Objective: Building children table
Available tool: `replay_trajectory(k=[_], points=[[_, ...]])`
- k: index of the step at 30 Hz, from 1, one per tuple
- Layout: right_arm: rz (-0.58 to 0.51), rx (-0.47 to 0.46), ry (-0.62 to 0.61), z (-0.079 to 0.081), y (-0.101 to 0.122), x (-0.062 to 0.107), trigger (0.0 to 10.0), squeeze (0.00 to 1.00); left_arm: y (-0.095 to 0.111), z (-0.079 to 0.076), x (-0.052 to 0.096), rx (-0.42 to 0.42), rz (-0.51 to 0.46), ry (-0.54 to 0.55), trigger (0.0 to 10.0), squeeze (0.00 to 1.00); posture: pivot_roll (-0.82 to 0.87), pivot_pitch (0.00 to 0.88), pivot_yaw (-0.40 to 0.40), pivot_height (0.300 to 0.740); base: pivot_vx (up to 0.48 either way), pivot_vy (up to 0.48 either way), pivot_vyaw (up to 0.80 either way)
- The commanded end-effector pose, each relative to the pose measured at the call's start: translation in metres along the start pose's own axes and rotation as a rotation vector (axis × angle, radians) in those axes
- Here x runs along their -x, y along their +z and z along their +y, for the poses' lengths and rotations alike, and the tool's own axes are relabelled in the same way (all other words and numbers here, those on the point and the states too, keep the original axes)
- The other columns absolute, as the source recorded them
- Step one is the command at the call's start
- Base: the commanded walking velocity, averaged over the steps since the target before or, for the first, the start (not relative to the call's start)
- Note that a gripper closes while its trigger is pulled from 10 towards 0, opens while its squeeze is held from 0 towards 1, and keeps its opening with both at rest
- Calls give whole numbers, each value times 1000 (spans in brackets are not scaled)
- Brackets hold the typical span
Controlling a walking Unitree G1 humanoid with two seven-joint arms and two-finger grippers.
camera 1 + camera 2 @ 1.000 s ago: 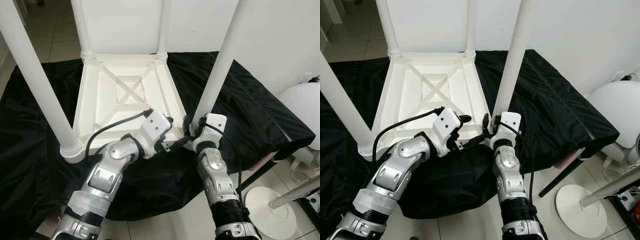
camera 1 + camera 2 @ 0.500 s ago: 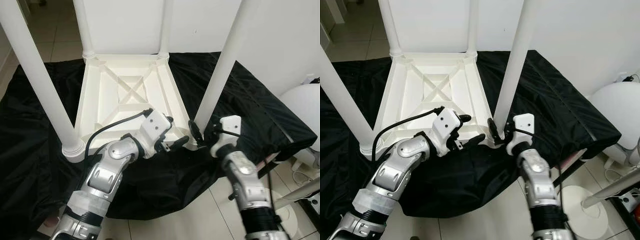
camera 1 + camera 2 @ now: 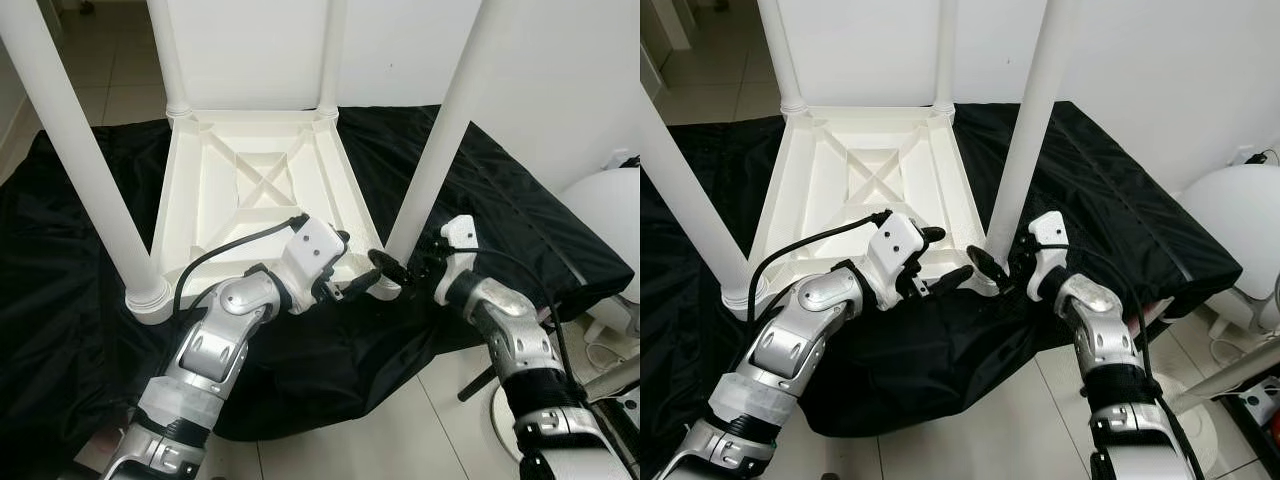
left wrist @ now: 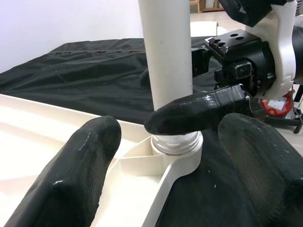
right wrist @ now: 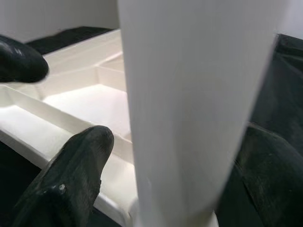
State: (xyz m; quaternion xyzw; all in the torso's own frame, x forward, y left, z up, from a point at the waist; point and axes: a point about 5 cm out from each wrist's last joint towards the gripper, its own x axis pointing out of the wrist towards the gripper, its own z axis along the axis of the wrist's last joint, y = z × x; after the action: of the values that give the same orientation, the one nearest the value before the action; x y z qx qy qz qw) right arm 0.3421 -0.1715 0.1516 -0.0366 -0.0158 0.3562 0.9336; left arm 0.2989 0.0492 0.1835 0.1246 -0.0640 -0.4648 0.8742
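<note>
Straddling table leg | right end effector released | left end effector released beside

Bright, even indoor light, soft shadows. Head views sharp; the round white plastic table legs bow outward at the frame edges from wide-angle distortion. Black glossy cloth shows mild sheen. Wrist views: near black fingers blurred, close leg out of focus.

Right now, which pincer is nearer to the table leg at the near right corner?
Right. The right pincer straddles the leg at its base; the left pincer stays beside that corner.
</note>
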Motion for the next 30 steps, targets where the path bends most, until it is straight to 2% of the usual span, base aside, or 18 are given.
replay_trajectory(k=[1,4,5,6,7,8,9,10,11,12,17,18,19,20,22,26,30], points=[[35,10,31,0,-4,-3,10000,0,3,3,-2,-14,-9,31,10000,0,-15,1,-21,740,0,0,0],[66,30,48,-1,-8,-4,10000,0,3,3,-2,-15,-10,32,10000,0,-15,1,-21,740,0,0,0],[85,35,62,-1,-11,-5,7686,0,3,4,-2,-15,-10,32,10000,0,-9,0,-20,740,0,0,0],[103,30,76,-1,-14,-5,4667,0,3,4,-2,-16,-11,33,10000,0,-9,0,-20,740,0,0,0],[103,30,76,-1,-14,-5,4667,0,3,4,-2,-16,-11,33,10000,0,-9,0,-20,740,0,0,0],[115,24,83,-1,-17,-4,3333,0,3,4,-2,-16,-10,33,10000,0,-9,0,-20,740,0,0,0],[115,24,83,-1,-17,-4,3333,0,3,4,-2,-16,-10,33,10000,0,-9,0,-20,740,0,0,0],[120,19,85,-2,-19,-4,667,0,3,4,-2,-17,-11,33,10000,0,-8,0,-20,740,0,0,0],[120,19,85,-2,-19,-4,667,0,3,4,-2,-17,-11,33,10000,0,-8,0,-20,740,0,0,0],[123,11,89,-1,-21,-3,0,0,4,4,-2,-18,-11,32,10000,0,-9,0,-17,740,0,0,0],[136,6,83,-3,-28,1,0,0,5,4,-3,-20,-15,28,10000,0,-17,0,-12,740,0,0,0],[136,8,68,-4,-28,1,2941,0,4,4,-3,-21,-15,26,10000,0,-18,0,-12,740,0,0,0],[136,8,68,-4,-28,1,2941,0,4,4,-3,-21,-15,26,10000,0,-18,0,-12,740,0,0,0],[131,8,43,-5,-29,1,10000,0,4,3,-4,-21,-15,23,10000,0,-20,0,-12,740,0,0,0],[131,8,43,-5,-29,1,10000,0,4,3,-4,-21,-15,23,10000,0,-20,0,-12,740,0,0,0],[142,21,-135,-8,-34,1,10000,0,4,1,-4,-22,-16,17,10000,0,-20,0,-17,740,0,0,0],[127,17,-183,-6,-34,1,10000,0,3,1,-4,-20,-16,14,10000,0,-19,0,-20,740,0,0,0]])
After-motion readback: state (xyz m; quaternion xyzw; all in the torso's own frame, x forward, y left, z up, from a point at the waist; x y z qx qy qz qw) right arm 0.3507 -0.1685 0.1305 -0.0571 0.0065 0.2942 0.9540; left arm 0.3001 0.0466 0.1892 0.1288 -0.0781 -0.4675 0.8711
